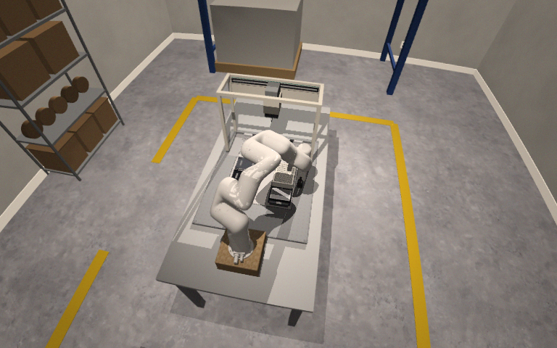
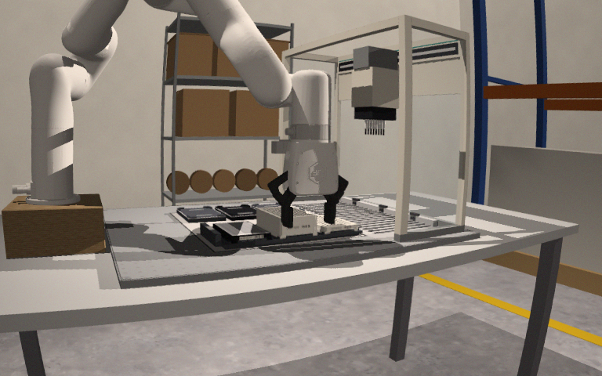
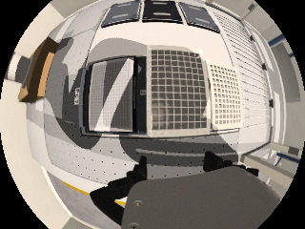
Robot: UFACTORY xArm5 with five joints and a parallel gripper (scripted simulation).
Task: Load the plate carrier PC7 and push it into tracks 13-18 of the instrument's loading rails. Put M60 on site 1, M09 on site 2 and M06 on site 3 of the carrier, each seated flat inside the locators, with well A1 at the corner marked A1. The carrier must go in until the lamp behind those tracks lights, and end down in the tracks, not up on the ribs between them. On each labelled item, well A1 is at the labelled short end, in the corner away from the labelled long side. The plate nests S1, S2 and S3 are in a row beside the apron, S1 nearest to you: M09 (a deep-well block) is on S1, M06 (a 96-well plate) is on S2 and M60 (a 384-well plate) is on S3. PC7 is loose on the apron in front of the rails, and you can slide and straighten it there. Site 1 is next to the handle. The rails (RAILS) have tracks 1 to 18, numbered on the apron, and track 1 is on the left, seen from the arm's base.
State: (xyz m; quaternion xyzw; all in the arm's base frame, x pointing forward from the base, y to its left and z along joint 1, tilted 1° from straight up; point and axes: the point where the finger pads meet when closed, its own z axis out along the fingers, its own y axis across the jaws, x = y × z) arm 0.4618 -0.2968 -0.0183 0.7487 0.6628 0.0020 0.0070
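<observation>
The black carrier PC7 lies on the apron in front of the rails. It bears three plates in a row. The fine-grid M60 is next to the handle. The tall deep-well block M09 is in the middle. The 96-well M06 is at the rail end. My gripper is open, its fingers off the carrier's long side, holding nothing.
The three dark nests beside the apron are empty. The instrument's cream frame stands over the rails, with a pipetting head hanging inside. The arm's base block is at the table's near end.
</observation>
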